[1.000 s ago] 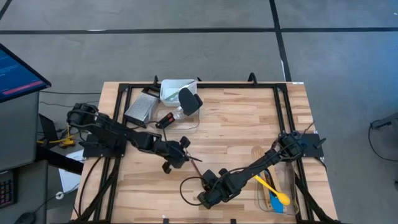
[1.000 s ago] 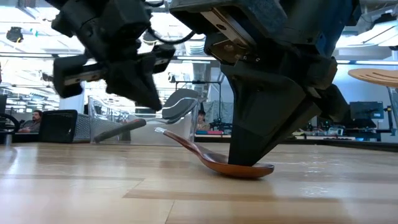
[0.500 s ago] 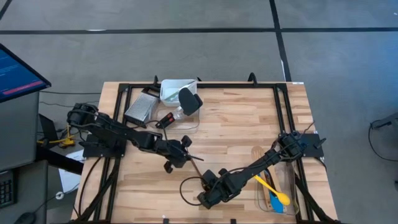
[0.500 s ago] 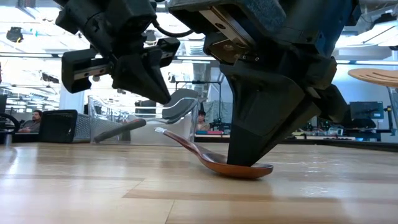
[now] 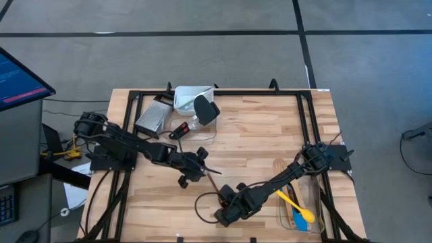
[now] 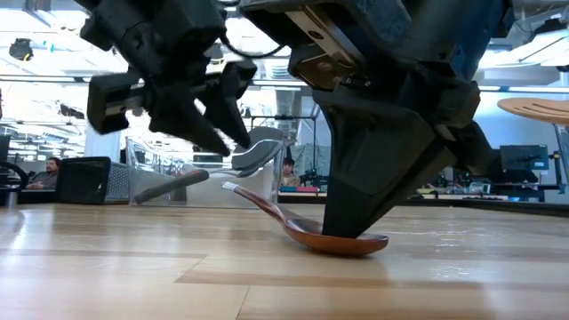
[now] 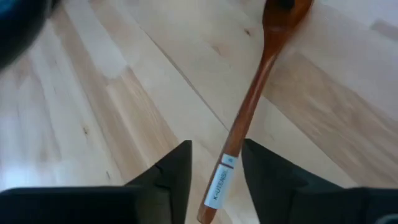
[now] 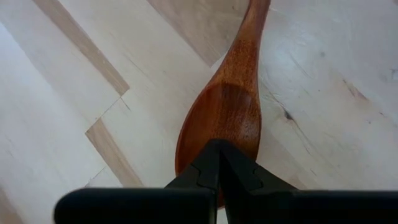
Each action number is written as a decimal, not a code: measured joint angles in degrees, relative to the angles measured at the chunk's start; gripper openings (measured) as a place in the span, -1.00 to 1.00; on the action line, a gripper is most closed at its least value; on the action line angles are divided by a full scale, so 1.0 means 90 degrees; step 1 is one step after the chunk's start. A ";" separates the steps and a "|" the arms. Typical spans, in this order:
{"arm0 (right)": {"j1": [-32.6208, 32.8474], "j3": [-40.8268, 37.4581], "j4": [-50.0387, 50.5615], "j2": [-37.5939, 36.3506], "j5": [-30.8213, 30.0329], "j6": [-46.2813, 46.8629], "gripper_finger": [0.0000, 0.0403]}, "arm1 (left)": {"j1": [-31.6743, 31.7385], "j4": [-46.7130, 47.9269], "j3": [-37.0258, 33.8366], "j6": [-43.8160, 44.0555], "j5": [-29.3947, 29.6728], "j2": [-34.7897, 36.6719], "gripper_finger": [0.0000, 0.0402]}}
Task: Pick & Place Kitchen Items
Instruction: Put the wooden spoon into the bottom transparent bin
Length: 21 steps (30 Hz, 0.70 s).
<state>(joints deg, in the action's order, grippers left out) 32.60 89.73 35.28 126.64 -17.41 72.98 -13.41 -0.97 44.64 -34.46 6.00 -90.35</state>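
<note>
The left claw [image 7: 216, 163] has spread its fingers around the wooden spoon [image 7: 249, 106] handle's raised end. The right claw [image 8: 222, 163], fingers together, pins the bowl to the tabletop [image 6: 133, 267], so a handle grasp looks imminent.

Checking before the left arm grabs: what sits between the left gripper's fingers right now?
The left wrist view shows the labelled handle end of the brown wooden spoon between the open left gripper fingers, with bare table beneath.
</note>
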 joint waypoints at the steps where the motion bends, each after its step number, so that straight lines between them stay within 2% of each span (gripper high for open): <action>1: 0.0000 0.0000 -0.0033 0.0001 0.0014 -0.0064 -1.00 | 0.0000 0.0007 -0.0012 0.0000 -0.0009 -0.0067 -0.33; 5: -0.0002 0.0002 -0.0088 0.0001 0.0075 -0.0109 -1.00 | -0.0002 0.0003 -0.0014 -0.0013 -0.0036 -0.0534 -0.22; 9: -0.0002 0.0002 -0.0096 0.0001 0.0099 -0.0108 -1.00 | -0.0002 0.0012 -0.0020 -0.0287 0.0042 -0.0909 -0.20; 21: -0.0002 0.0002 -0.0102 0.0001 0.0099 -0.0111 -1.00 | 0.0005 -0.0097 -0.0020 -0.0102 0.0131 -0.0993 -0.38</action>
<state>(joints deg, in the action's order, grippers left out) 32.58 89.76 34.36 126.65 -16.52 71.99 -13.37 -1.85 44.47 -35.37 7.18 -99.29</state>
